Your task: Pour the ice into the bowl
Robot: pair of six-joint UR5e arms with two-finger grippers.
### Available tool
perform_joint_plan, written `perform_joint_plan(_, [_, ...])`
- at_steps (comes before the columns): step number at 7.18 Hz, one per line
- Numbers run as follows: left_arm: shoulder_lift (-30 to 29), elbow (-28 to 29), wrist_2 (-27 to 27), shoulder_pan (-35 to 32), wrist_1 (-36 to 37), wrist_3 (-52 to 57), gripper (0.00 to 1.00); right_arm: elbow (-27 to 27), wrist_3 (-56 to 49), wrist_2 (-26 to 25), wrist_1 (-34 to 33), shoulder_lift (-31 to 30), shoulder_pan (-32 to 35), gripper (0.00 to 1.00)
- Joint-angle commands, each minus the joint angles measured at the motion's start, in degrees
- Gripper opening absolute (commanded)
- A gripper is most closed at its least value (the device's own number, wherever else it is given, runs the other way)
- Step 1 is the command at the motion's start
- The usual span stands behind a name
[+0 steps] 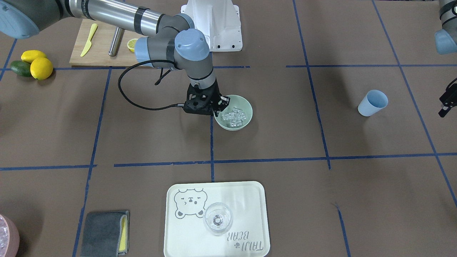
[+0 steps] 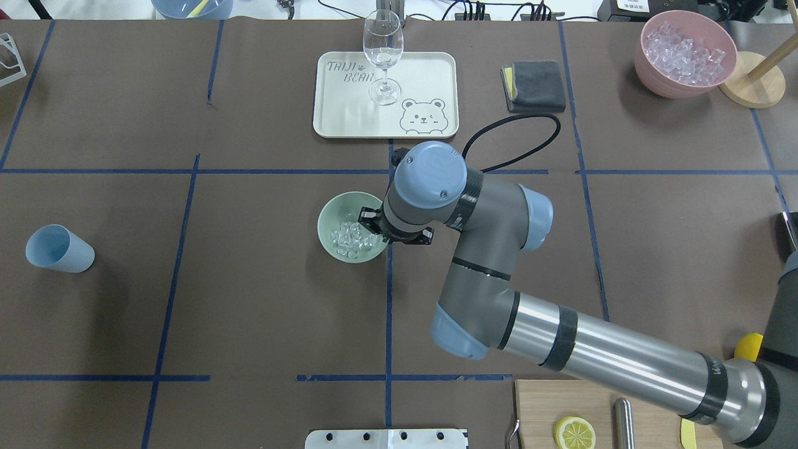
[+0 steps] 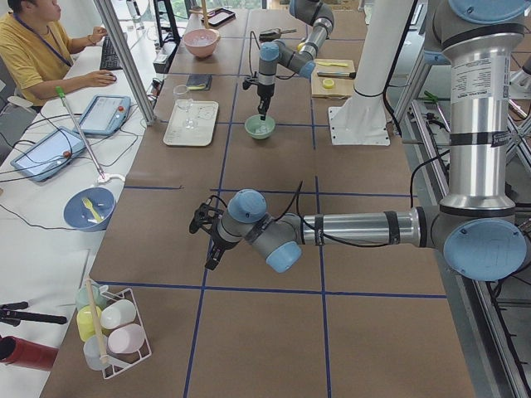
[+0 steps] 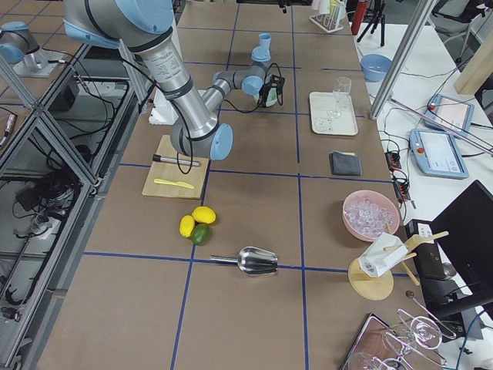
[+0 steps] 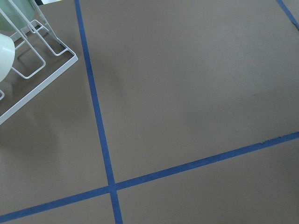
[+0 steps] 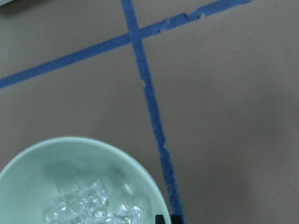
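1. The ice [image 1: 234, 117], a heap of small clear cubes, lies in the pale green bowl [image 1: 245, 105] near the middle of the counter [image 1: 285, 142]. By my reading, the pour is still to come.
2. The right fingers [image 2: 368, 219] sit at the bowl's rim on the robot's side, their tips close together. I cannot tell whether they pinch the rim or only straddle it.
3. The left fingers [image 1: 445, 107] hang low near the counter's edge, well apart from the bowl, and they stand wide open.
4. A blue cup [image 1: 372, 102] stands upright near them.
5. I judge the cubes to be slick, hard and loose, so they would skate out if the bowl tilts.
6. The bowl looks stiff, matte and light. I would take it by the rim, one finger inside the wall and one outside, and keep it level.
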Motion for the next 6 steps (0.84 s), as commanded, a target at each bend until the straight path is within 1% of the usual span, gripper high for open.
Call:
perform_joint_plan(1, [-0.02,-0.10,0.02,0.01,-0.08,0.08,1.00,11.76,-1.13,7.00,-0.06,-10.18,6.77,0.00])
perform_joint_plan(2, [-0.02,-0.10,0.02,0.01,-0.25,0.08,1.00,19.32,-5.14,9.55,-0.14,-17.22,9.84,0.00])
perform_joint_plan(3, [-0.02,-0.01,0.02,0.01,-0.43,0.08,1.00,22.70,-8.57,12.27,0.03,-23.29,13.44,0.00])
perform_joint_plan(4, [0.33,-0.10,0.02,0.01,-0.52,0.17,1.00,24.39,-15.57,13.25,0.82,-30.83,16.17,0.00])
perform_joint_plan(5, [0.33,0.07,0.02,0.01,-0.34,0.09,1.00,24.93,-27.12,12.92,1.00,-38.22,18.64,0.00])
perform_joint_plan(6, [0.42,-0.01,0.11,-0.07,-0.34,0.08,1.00,24.76,-38.12,13.26,1.96,-44.38,23.53,0.00])
